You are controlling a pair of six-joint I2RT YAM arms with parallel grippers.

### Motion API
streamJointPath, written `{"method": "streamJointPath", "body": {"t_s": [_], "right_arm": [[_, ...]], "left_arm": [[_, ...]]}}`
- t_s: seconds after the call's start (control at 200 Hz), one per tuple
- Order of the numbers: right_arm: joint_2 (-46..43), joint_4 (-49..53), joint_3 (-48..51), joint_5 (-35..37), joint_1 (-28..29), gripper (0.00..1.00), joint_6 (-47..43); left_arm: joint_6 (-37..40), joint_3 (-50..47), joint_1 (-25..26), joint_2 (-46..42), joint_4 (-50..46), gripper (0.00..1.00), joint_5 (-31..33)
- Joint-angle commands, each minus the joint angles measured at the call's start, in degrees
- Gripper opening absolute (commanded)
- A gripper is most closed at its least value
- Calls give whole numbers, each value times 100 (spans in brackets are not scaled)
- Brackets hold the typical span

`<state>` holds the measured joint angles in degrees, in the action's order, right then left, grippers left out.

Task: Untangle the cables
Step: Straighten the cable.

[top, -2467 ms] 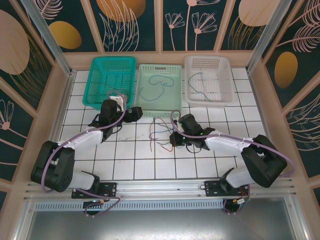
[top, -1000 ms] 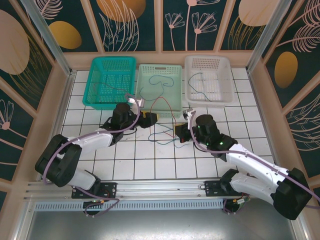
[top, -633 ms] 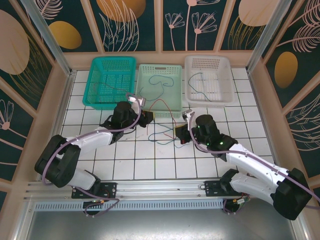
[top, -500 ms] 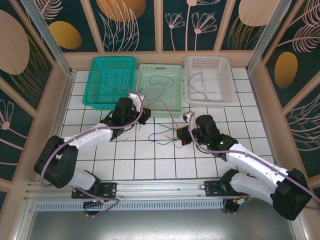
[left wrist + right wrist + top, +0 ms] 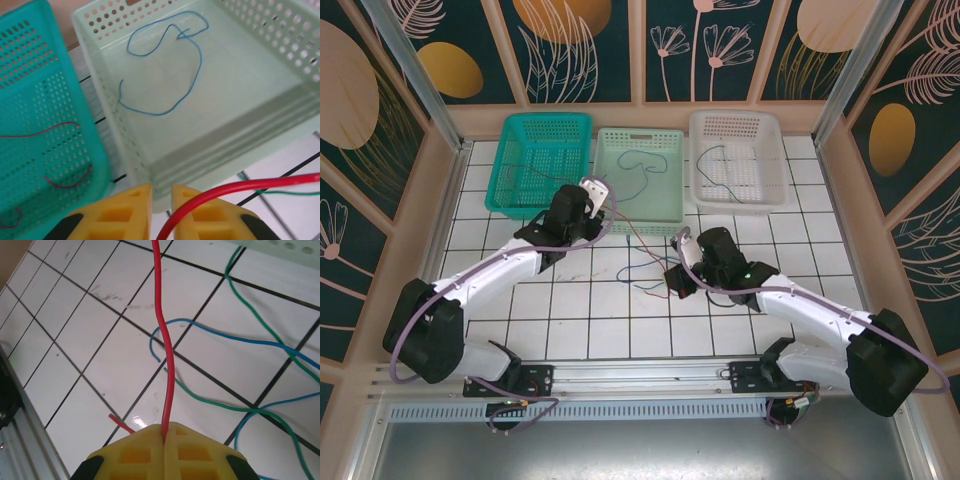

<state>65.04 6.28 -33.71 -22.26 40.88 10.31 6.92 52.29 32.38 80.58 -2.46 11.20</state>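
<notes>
And the left end effector [image 5: 161, 189] is close to it now. A second ago its yellow fingers stood apart by the near left corner of the mint basket. Now we see them pinched nearly together at the near left corner of the mint basket [image 5: 225, 145], with the red cable [image 5: 158, 285] passing over them. We read that as no grip yet. The right end effector [image 5: 164, 429] stays clamped shut on the same red cable, a short red tail poking out beside its fingers, and it has risen a little. So what was a slack arch between the arms is now a straighter line, held only by the right end effector and lifted off the tiles. Below it, the blue cable [image 5: 235, 338] and the green cable [image 5: 215, 402] lie crossing each other on the surface just ahead of the right end effector, and the red passes above them instead of lying among them. We judge the red nearly free: the right arm could carry it to a basket. The risk is a snag dragging blue or green along.
</notes>
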Motion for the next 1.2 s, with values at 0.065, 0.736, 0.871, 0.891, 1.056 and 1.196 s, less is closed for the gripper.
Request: {"method": "streamJointPath", "body": {"t_s": [0.065, 0.736, 0.871, 0.891, 1.056, 1.196], "right_arm": [[-46, 242, -100, 36, 29, 0, -137], [-1081, -938, 4, 908, -1188, 0, 1283], [-1099, -1093, 66, 779, -1352, 0, 1399], [-1089, -1111, 62, 706, -1350, 0, 1375], [-1126, -1275, 102, 538, -1346, 0, 1420], [-1390, -1799, 313, 590, -1346, 0, 1627]], "left_arm": [[285, 158, -39, -260, -40, 27, 491], [-1054, -601, 122, -1776, 1203, 77, -1400], [-1159, -755, 123, -2085, 1437, 79, -1470], [-1158, -770, 123, -2115, 1435, 80, -1468], [-1246, -760, 128, -2180, 1467, 83, -1736], [-1758, -862, 119, -1862, 1920, 81, -2609]]}}
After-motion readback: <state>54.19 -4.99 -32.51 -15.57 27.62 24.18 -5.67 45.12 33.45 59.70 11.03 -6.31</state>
